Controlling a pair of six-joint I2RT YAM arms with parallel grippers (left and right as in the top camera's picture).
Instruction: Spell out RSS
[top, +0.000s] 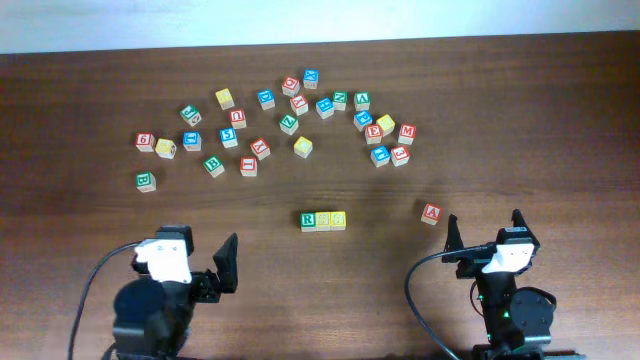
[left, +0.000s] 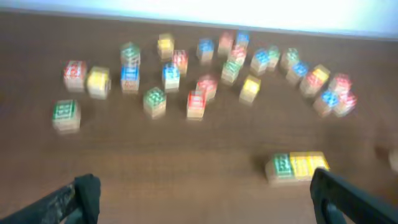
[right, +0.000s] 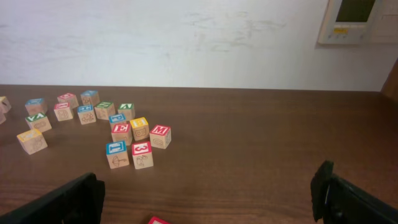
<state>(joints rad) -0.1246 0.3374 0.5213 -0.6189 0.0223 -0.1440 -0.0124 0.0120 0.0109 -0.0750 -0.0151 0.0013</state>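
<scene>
Blocks for the word lie in a short row of three blocks (top: 322, 220) near the middle of the table (top: 560, 120) in the overhead view: a green block (top: 308, 220) with R at the left end and two yellow blocks (top: 332, 220) touching it (their letters look like S, but they are too small to be sure). By my judgement the spelling is finished or almost finished. The loose blocks (top: 290, 120) are scattered in an arc well behind the row. One red block (top: 431, 212) with A lies apart, just in front of the right gripper (top: 485, 230), whose fingers stand wide apart and hold nothing. The left gripper (top: 226, 262) is at the near-left, well apart from the row, and from above its opening is hard to judge.

From the left wrist view, which is blurred, the left gripper (left: 205, 199) is spread wide and empty, and the row (left: 297, 167) sits just ahead of its right finger. If this arm swings to its right, that finger would pass over the row, as it is well above the table.

From the right wrist view the right gripper (right: 211, 199) is also wide and empty. Only the top of the red block (right: 158, 220) shows at the lower edge, between the fingers and nearer the left one. A forward move would pass over it, and a closing of the jaws would not catch it, as the fingers are well above the table
</scene>
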